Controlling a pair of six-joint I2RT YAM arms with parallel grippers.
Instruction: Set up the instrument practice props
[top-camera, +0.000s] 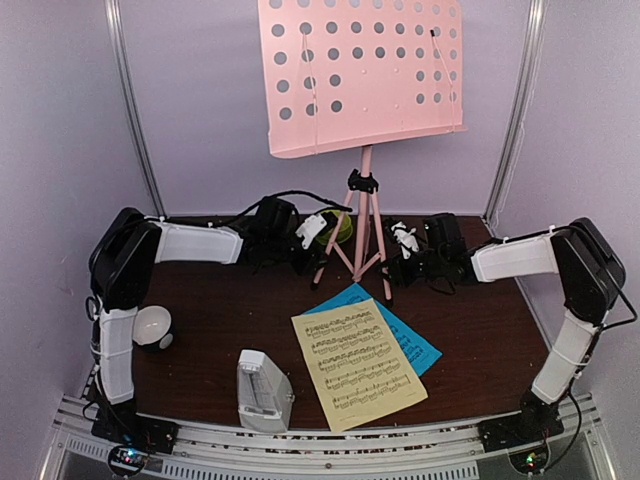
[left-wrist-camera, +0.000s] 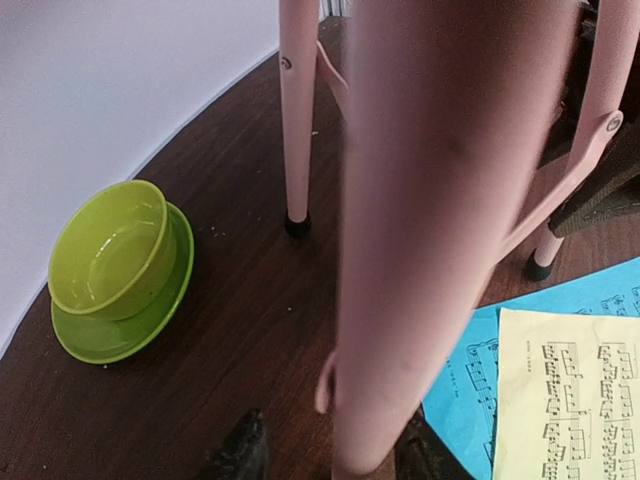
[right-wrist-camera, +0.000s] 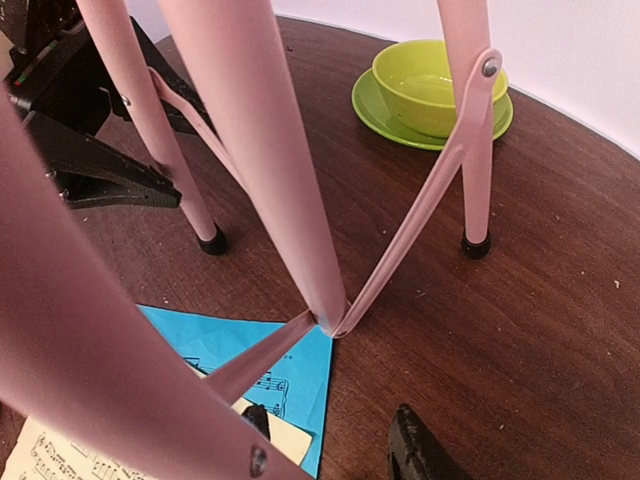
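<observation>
The music stand (top-camera: 365, 75) stands upright at the upper centre of the overhead view. Its three legs are spread on the counter (top-camera: 480, 340), so the punched panel faces the arms and its lower lip can carry pages. Both arms reach in low toward the tripod, one from each side. This suggests the step in hand is seating or squaring the stand, not handling paper.

The left claw (left-wrist-camera: 335, 455) is apart. Its fingers (left-wrist-camera: 245, 450) straddle one pink leg (left-wrist-camera: 400, 220), with a visible gap on the left side of the frame, so the leg is bracketed, not clamped. The right claw (right-wrist-camera: 335, 440) is also apart, with page corners and counter between its fingers. Another leg crosses the lower left of that view over the left finger, into the claw's opening.

The yellow page (top-camera: 358, 365) lies flat at lower centre, overlapping the blue page (top-camera: 415, 345), just in front of the tripod feet. The metronome (top-camera: 262, 390) stands upright to the lower left of centre. Neither page is on the stand, so the setup appears to be at an early stage.

The green bowl (left-wrist-camera: 110, 255) sits on its saucer (left-wrist-camera: 120, 345) at the left of the left wrist view, near one foot. A wide shift of the tripod could strike it.
</observation>
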